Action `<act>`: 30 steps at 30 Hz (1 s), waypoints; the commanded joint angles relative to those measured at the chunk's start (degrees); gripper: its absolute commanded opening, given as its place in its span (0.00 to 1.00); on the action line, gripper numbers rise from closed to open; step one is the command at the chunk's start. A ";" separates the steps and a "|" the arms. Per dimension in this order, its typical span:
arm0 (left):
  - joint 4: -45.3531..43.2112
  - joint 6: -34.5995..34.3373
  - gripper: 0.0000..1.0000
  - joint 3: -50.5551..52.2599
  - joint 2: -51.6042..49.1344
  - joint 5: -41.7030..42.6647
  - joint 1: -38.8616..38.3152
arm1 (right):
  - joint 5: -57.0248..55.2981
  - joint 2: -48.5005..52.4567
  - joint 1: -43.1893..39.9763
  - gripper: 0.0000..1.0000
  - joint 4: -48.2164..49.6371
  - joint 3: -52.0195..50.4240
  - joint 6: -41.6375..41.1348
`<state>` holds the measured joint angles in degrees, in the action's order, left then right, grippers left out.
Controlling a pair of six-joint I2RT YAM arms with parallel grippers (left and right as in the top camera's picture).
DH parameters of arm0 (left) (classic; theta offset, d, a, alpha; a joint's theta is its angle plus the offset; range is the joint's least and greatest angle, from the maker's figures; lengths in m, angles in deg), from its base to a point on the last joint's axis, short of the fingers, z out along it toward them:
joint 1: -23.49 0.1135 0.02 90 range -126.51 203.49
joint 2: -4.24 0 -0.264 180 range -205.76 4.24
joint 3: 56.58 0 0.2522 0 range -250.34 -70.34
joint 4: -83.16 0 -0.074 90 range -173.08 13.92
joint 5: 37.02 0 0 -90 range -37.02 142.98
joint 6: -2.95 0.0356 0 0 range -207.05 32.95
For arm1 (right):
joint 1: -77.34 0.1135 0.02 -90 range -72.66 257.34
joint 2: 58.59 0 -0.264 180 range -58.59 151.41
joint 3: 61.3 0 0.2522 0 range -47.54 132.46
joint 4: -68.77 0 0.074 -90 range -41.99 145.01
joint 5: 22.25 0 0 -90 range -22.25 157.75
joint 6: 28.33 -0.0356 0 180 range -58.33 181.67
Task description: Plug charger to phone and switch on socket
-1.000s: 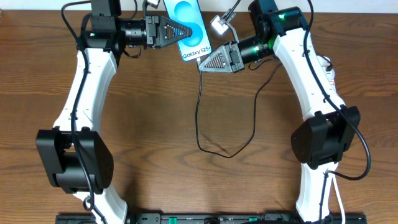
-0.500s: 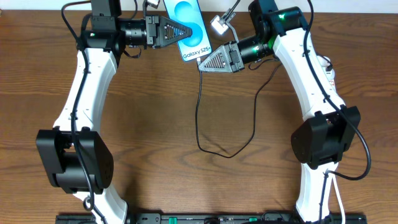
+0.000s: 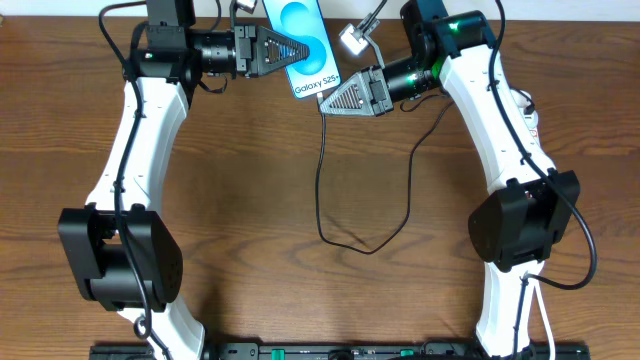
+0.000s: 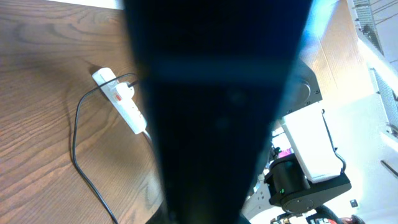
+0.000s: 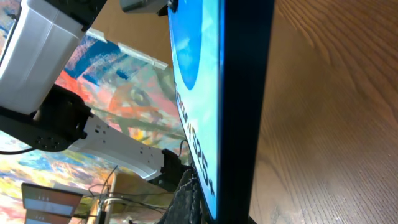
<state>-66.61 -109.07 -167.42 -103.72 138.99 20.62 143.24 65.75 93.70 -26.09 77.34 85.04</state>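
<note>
While both arms stretch to the far edge of the table, the left gripper pinches the phone; the right gripper, angled inward, clamps the charger at the phone's bottom edge.

Inspection finding: one legible marking. Dark lettering "Galaxy S25+" stands on the blue screen of the phone, toward its 5 o'clock end, at 12 o'clock on the worktop. The right wrist view shows the same line edge-on, only partly legible. Red markings on the socket are too small to read.
</note>
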 commanded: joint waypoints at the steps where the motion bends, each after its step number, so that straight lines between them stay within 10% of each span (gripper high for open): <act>1: 0.17 1.25 0.07 -0.63 1.07 4.04 -0.70 | 4.42 -2.10 -1.01 0.01 1.05 0.74 -0.63; 30: 0.17 1.22 0.07 -0.63 1.07 4.02 -0.70 | 6.82 -2.10 -1.14 0.01 9.35 0.74 -6.21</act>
<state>-67.09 -109.07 -167.44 -103.72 137.70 21.30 144.61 65.75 92.83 -19.38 77.18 81.90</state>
